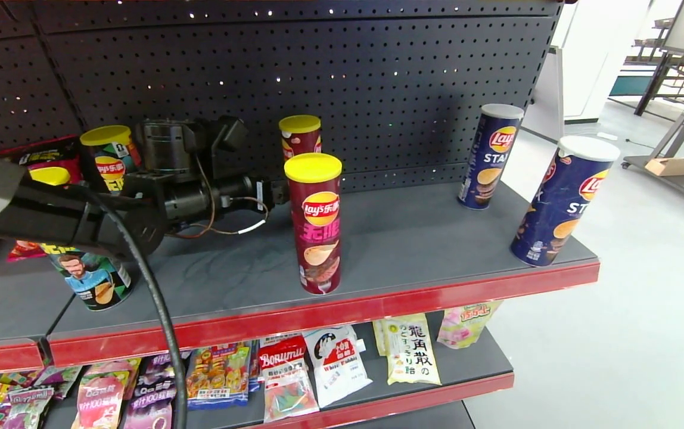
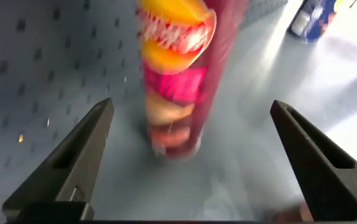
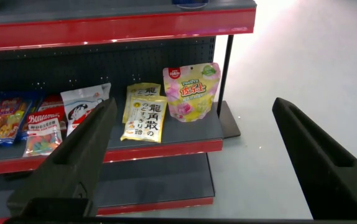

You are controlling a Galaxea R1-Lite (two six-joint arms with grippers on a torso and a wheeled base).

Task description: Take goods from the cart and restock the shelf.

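Observation:
A maroon chip can with a yellow lid (image 1: 319,226) stands upright near the front of the grey shelf board (image 1: 413,238). My left gripper (image 1: 275,193) hovers over the shelf just to the can's left and behind it. In the left wrist view the gripper (image 2: 191,155) is open with nothing between its fingers (image 2: 73,162), and the maroon can (image 2: 173,81) stands ahead of them, apart. A second maroon can (image 1: 300,134) stands at the back by the pegboard. My right gripper (image 3: 191,155) is open and holds nothing, facing the lower shelves.
Two blue chip cans (image 1: 491,156) (image 1: 562,199) stand at the shelf's right end, one at the corner. Dark yellow-lidded cans (image 1: 109,156) (image 1: 93,275) stand to the left. Snack bags (image 1: 407,348) (image 3: 146,112) lie on the lower shelf. Open floor lies to the right.

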